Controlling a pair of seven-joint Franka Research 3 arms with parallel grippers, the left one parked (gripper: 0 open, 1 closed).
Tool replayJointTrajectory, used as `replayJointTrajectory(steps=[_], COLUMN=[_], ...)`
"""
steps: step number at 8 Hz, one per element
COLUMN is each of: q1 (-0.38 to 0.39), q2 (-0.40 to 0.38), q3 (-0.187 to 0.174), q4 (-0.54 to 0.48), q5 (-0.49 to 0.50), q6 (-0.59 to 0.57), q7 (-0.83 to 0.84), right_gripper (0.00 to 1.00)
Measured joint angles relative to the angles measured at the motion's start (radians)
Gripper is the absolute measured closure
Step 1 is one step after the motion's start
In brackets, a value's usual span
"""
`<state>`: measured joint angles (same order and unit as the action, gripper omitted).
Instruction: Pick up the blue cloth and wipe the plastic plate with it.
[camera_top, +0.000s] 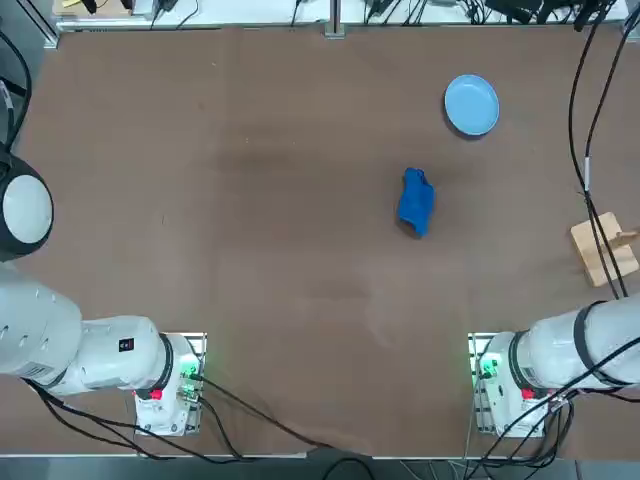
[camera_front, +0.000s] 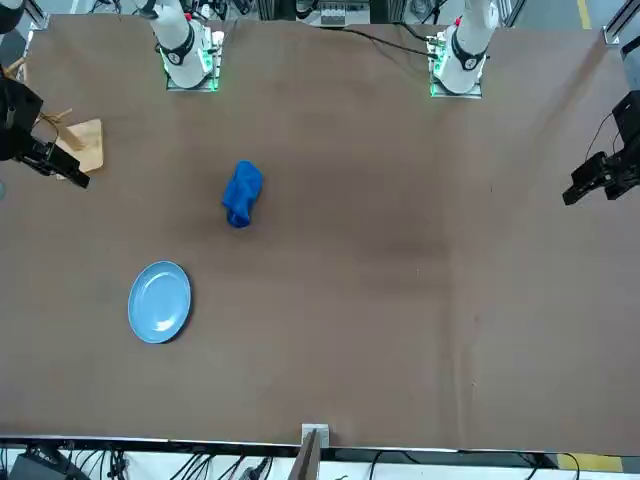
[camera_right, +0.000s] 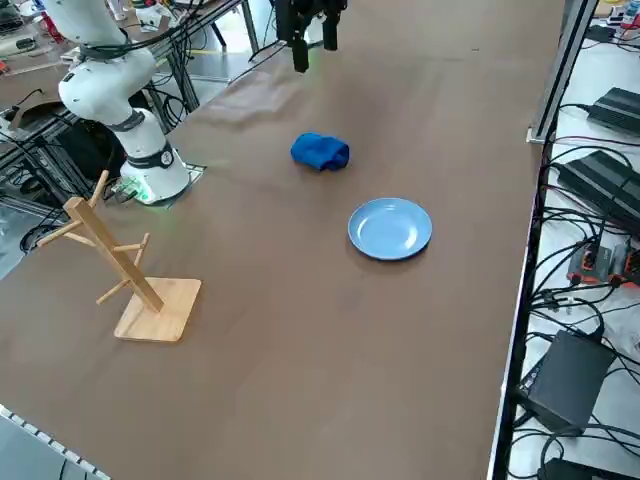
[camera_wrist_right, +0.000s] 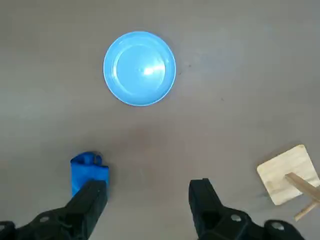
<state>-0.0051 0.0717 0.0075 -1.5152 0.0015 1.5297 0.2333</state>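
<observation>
The blue cloth (camera_top: 416, 202) lies crumpled near the middle of the brown table (camera_top: 250, 200), also seen in the front view (camera_front: 241, 194) and the right side view (camera_right: 320, 151). The plastic plate (camera_top: 471, 104) is light blue and sits flat, farther from the robot than the cloth and a little to its right (camera_front: 160, 301) (camera_right: 390, 228). My right gripper (camera_wrist_right: 147, 200) hangs high above the table at its right edge (camera_front: 50, 158), open with nothing between its fingers. From the wrist camera the cloth (camera_wrist_right: 87, 171) shows beside one finger and the plate (camera_wrist_right: 139, 68) lies beyond.
A wooden peg rack (camera_top: 605, 250) stands on its square base at the table's right edge, near the right arm's base (camera_right: 140, 270) (camera_wrist_right: 287, 175). Black cables (camera_top: 590, 150) hang over that side. A bar and cables run along the far edge.
</observation>
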Motion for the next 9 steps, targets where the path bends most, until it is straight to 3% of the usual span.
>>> replayJointTrajectory(steps=[2, 3, 9], q1=[0.003, 0.005, -0.007], q2=[-0.001, -0.002, -0.006], q3=[0.053, 0.06, 0.047], q4=[0.009, 0.021, 0.057], q5=[-0.014, -0.022, -0.028], q6=[-0.023, -0.035, -0.058], q7=[0.05, 0.056, 0.066], right_gripper=[0.0, 0.0, 0.0])
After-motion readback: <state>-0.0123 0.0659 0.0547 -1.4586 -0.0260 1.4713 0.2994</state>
